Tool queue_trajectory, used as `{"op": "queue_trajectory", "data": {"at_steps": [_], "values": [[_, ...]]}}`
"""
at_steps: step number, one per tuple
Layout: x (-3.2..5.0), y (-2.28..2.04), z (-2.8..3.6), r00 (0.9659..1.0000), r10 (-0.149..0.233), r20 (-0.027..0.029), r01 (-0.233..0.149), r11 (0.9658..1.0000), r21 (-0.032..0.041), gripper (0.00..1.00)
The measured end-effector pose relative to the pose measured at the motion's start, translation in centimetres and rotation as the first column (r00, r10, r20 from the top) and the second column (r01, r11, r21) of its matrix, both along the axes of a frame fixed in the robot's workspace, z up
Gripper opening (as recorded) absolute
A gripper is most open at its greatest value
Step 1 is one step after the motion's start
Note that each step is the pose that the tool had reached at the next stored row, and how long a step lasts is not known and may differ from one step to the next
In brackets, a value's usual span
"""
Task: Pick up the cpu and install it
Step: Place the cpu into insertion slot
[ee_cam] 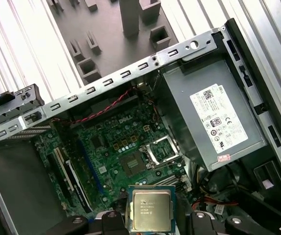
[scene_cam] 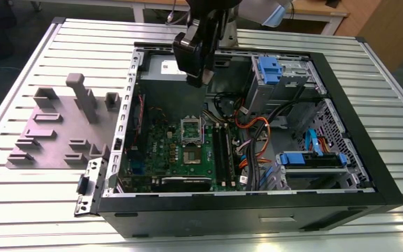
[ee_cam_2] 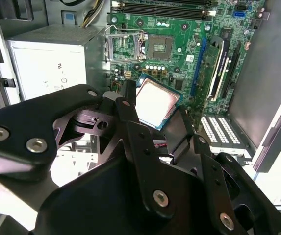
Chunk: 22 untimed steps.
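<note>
The cpu (ee_cam_2: 156, 99) (ee_cam: 151, 209), a small square chip with a silvery top, is held by its edges between my gripper's (ee_cam_2: 152, 116) (ee_cam: 152, 219) black fingers. In the exterior view my gripper (scene_cam: 197, 79) hangs over the back part of the open computer case (scene_cam: 369, 173), above the green motherboard (scene_cam: 166, 152). The cpu socket (scene_cam: 192, 155) (ee_cam_2: 158, 46) (ee_cam: 133, 163) lies on the board below, showing a dark square. Its metal load plate (ee_cam: 163, 149) (ee_cam_2: 123, 44) is flipped open beside it. The cpu is well above the socket, apart from it.
A grey power supply (scene_cam: 161, 65) (ee_cam: 214, 117) (ee_cam_2: 52, 63) sits next to the socket. Memory sticks (scene_cam: 220, 149), orange and blue cables (scene_cam: 254, 131) and blue-tabbed drive cages (scene_cam: 272, 71) fill the case's other side. A grey blocky fixture (scene_cam: 61, 126) stands on the slatted table at the exterior view's left.
</note>
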<state>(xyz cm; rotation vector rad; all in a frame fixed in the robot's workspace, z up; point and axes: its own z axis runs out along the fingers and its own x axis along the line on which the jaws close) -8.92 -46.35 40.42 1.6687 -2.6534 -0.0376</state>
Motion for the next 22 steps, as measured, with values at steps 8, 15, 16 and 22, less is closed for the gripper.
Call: {"op": "queue_trajectory", "data": {"at_steps": [8,15,16,22], "values": [[0.0,0.0,0.0,0.9997,0.024,0.0,-0.024,0.9997,0.0,0.47],[0.0,0.0,0.0,0.9991,0.042,0.0,-0.042,0.9991,0.0,0.47],[0.0,0.0,0.0,0.999,0.044,0.0,-0.044,0.999,0.0,0.47],[0.0,0.0,0.0,0.9983,0.058,0.0,-0.058,0.9983,0.0,0.47]]}}
